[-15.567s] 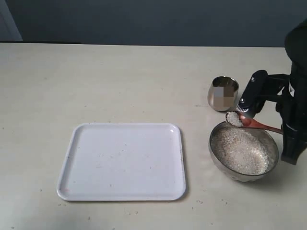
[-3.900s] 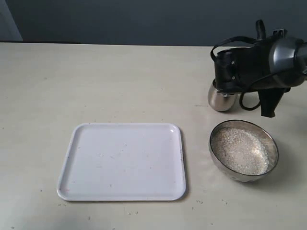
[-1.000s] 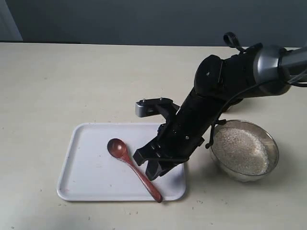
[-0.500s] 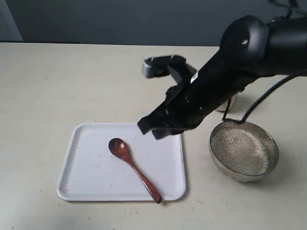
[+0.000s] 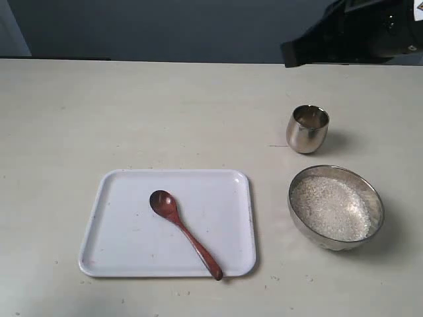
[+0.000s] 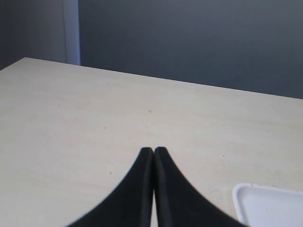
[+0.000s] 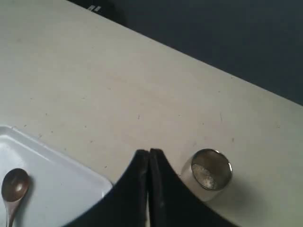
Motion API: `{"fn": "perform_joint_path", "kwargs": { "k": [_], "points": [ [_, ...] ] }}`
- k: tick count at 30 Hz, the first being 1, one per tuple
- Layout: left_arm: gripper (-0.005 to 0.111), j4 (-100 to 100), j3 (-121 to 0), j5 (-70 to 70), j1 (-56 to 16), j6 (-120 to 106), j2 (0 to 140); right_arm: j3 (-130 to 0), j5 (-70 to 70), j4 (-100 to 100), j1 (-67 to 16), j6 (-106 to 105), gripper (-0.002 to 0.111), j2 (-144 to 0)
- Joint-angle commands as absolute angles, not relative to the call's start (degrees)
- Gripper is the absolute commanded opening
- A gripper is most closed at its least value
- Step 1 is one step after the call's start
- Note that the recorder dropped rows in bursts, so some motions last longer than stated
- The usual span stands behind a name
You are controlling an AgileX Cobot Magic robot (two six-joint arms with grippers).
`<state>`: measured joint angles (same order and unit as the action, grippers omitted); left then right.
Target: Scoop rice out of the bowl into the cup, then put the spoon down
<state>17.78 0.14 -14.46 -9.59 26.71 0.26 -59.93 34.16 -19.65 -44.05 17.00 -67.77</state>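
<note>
The dark reddish-brown spoon (image 5: 185,234) lies on the white tray (image 5: 125,254), head toward the tray's middle, handle tip at the front rim; its head (image 7: 14,186) also shows in the right wrist view. The wide silver bowl (image 5: 374,198) holds white rice (image 5: 329,207). Behind it stands the small silver cup (image 5: 307,129), and the right wrist view shows a little rice inside the cup (image 7: 211,169). My right gripper (image 7: 149,152) is shut and empty, high above the table between tray and cup. My left gripper (image 6: 153,150) is shut on nothing, over bare table.
The right arm (image 5: 357,33) hangs dark at the top right corner of the exterior view, above the cup. A corner of the white tray (image 6: 270,205) shows in the left wrist view. A dark wall runs along the table's far edge (image 5: 145,61).
The right arm has let go of the spoon on the tray, lifted away and drawn back to the upper right. The spoon stays where it was laid.
</note>
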Motion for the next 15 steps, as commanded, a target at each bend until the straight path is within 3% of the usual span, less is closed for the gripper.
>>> {"fn": "perform_joint_path", "kwargs": {
  "k": [1, 9, 15],
  "points": [
    [0.001, 17.63, 0.00, -13.72, -9.81, 26.86, 0.00, -59.79, 35.06, -22.29, -43.99, 19.64, -0.001, -67.06],
    [0.001, 17.63, 0.00, -13.72, -9.81, 26.86, 0.00, -59.79, 32.63, -19.52, -43.99, 23.98, -0.001, -67.18],
    [0.001, 17.63, 0.00, -13.72, -9.81, 26.86, 0.00, -59.79, 37.73, -32.83, -43.99, 26.05, -0.001, -67.18]
  ]
}}
